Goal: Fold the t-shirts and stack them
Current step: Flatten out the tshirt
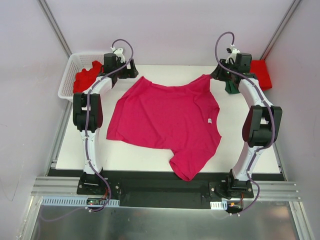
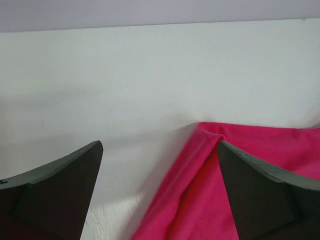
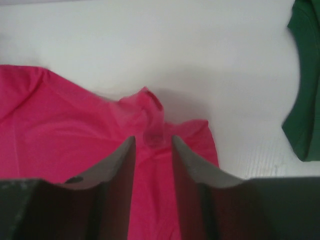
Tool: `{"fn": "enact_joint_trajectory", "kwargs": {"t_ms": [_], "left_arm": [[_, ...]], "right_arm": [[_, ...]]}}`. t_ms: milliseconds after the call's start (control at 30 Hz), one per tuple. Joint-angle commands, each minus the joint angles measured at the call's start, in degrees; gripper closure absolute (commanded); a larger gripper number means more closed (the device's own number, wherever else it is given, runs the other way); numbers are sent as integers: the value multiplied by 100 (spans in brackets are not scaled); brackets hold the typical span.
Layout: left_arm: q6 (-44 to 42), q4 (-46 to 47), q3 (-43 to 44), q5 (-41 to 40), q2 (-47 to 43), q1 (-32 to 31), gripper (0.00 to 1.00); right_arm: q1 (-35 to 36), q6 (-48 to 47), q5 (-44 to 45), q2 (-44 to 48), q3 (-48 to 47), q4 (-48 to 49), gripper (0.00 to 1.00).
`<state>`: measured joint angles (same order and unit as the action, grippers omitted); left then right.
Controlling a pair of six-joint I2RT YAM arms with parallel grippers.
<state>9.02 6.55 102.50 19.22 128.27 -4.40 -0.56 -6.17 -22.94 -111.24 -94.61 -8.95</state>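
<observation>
Fingers: L gripper (image 2: 160, 145) wide open, R gripper (image 3: 153, 138) part open over pink shirt (image 1: 165, 120); green shirt (image 3: 305, 75) beside, basket (image 1: 66, 80) far-left.

Magenta t-shirt (image 1: 167, 117) spread out; rumpled

Light falls bright and even from above in the overhead view, with no glare on the white table (image 1: 240, 145). Only soft, narrow shadows lie under the arms (image 1: 90, 112) and along the magenta-pink t-shirt (image 1: 167, 117) edges. The left gripper (image 2: 160, 145) view is greyer, its dark fingers (image 2: 60, 195) soft-edged, with a faint shadow ahead of them. The right gripper (image 3: 153, 138) view is blurrier: the cloth just ahead of it smears, and the dark green t-shirt (image 3: 306, 90) to its right lacks sharp edges.
</observation>
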Motion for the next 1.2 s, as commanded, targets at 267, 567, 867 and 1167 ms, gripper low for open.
{"fn": "enact_joint_trajectory", "kwargs": {"t_ms": [267,567,867,1167], "left_arm": [[-23,13,-809,-376,-1883,54,1],[478,13,-2540,205,-3571,-209,1],[715,22,-4079,11,-4784,-465,1],[909,22,-4897,91,-5470,-1210,1]], "right_arm": [[47,-112,764,1025,276,-98,23],[240,222,800,1859,1172,-80,20],[434,415,984,2387,1971,-230,18],[522,600,1344,2581,2298,-704,18]]}}
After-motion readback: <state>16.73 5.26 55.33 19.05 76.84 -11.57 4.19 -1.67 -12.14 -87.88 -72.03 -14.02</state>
